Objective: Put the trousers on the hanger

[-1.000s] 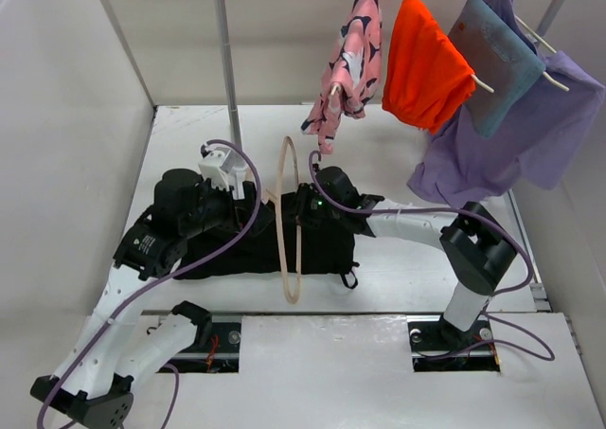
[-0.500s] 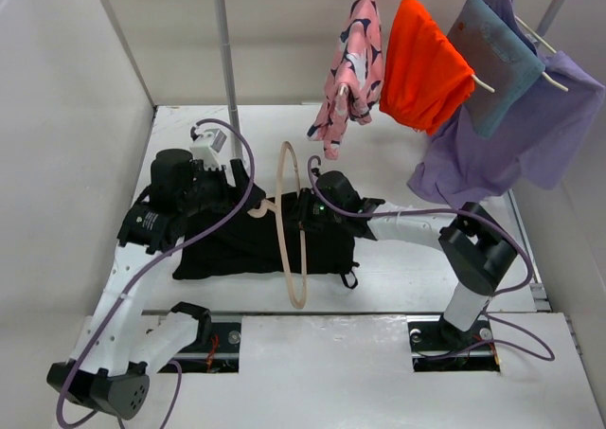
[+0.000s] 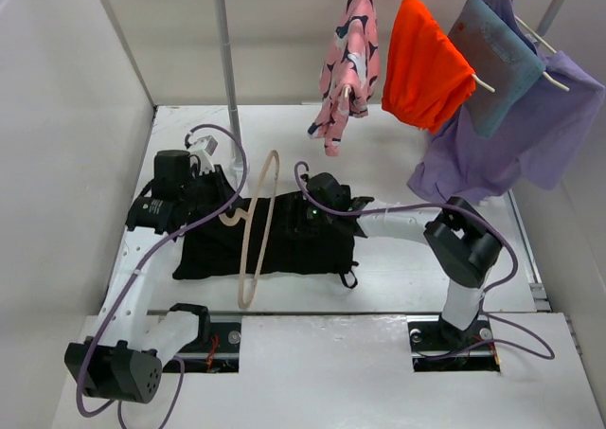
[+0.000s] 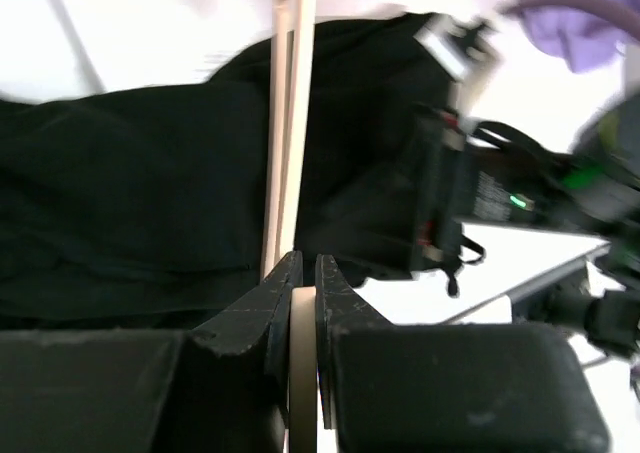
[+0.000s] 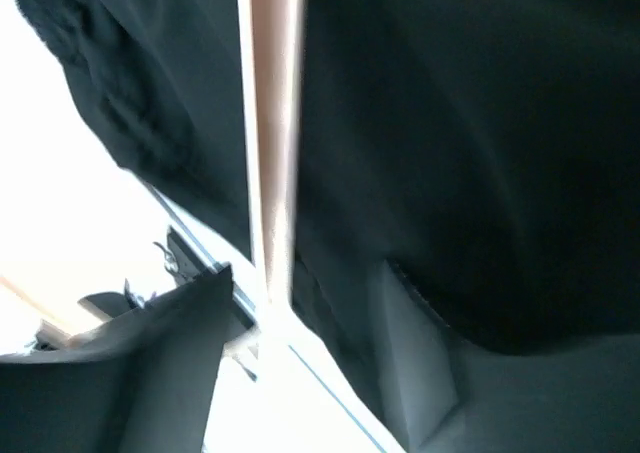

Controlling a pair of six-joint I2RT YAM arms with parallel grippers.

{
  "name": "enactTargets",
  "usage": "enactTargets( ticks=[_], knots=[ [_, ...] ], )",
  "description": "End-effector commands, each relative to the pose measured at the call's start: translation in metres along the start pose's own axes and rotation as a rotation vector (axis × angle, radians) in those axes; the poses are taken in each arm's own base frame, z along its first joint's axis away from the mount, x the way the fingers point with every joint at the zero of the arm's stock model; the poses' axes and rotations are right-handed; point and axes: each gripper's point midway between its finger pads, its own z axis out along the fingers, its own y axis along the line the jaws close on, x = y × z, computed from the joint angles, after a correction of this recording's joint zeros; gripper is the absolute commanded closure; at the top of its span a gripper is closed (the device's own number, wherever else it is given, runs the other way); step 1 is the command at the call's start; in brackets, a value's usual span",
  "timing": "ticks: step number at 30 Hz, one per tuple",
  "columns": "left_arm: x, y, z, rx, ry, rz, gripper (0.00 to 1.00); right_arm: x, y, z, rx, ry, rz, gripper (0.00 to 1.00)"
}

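– Black, soft, matte fabric: the trousers (image 3: 284, 249) lie flat on the table (image 3: 407, 145), left of centre in the top view, with their long axis running left to right.
– And the hanger (image 3: 254, 240)?
– Pale beige wood, slim and curved. It stands on edge across the cloth, its long axis running from upper centre down toward the bottom left, so it crosses the trousers nearly square.
– Who has it?
– The left gripper (image 4: 300, 268). In its wrist view the fingers are pressed together on the thin pale wood, which runs straight up the frame over the dark cloth.
– The right gripper (image 3: 311, 211)?
– It sits low at the cloth's upper edge, just right of the hanger. Its own camera shows the jaws standing apart, with the beige bar and a fold of black between them. The view is too blurred to tell whether any cloth is caught.
– What does the next move turn on?
– As I judge it, on that crossing. The cloth must pass through the hanger's opening along its own long axis, and I cannot tell whether it already does. The right arm is nearer the free cloth, while the left steadies the frame.
– Handling?
– Limp fabric will likely sag and drag. Smooth wood may let it slip, and the thin drawstring loop (image 3: 348, 278) at the lower right of the cloth could snag.
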Motion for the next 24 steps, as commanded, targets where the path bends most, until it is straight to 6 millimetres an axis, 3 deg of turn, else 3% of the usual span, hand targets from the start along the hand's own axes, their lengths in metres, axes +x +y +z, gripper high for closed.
enactTargets(
  ticks=[1,3,5,6,8,11,14,15,18,20,21,24],
  knots=[
    [0.002,0.017,0.002,-0.056,-0.025,-0.055,1.0,0.0,0.03,-0.024,-0.047,0.016,-0.117,0.29],
    [0.005,0.014,0.004,-0.017,-0.024,-0.079,1.0,0.002,0.023,-0.039,0.012,0.015,-0.128,0.2],
    [0.008,0.017,0.011,-0.005,-0.037,-0.125,1.0,0.002,0.026,-0.061,0.038,0.0,-0.145,0.0],
    [0.01,0.019,0.014,-0.005,-0.037,-0.138,1.0,0.006,0.012,-0.069,0.115,0.006,-0.129,0.0],
    [0.012,0.018,0.017,0.014,-0.035,-0.164,1.0,0.012,0.002,-0.089,0.181,-0.011,-0.129,0.0],
    [0.008,0.002,0.014,0.088,-0.023,-0.179,1.0,0.025,-0.026,-0.115,0.296,-0.028,-0.071,0.0],
    [0.0,-0.022,0.008,0.189,0.005,-0.231,1.0,0.039,-0.042,-0.133,0.343,-0.036,0.003,0.0],
    [-0.004,-0.028,0.008,0.219,0.006,-0.242,1.0,0.036,-0.033,-0.144,0.312,-0.074,0.025,0.0],
    [-0.018,-0.046,0.001,0.271,0.009,-0.244,1.0,0.036,-0.046,-0.165,0.34,-0.133,0.077,0.0],
    [-0.021,-0.052,-0.003,0.28,0.008,-0.234,1.0,0.035,-0.061,-0.171,0.372,-0.154,0.11,0.0],
    [-0.021,-0.052,-0.003,0.28,0.008,-0.234,1.0,0.035,-0.082,-0.174,0.415,-0.159,0.145,0.0],
    [-0.008,-0.043,0.004,0.252,0.044,-0.282,1.0,0.03,-0.109,-0.176,0.442,-0.179,0.212,0.0]
  ],
)
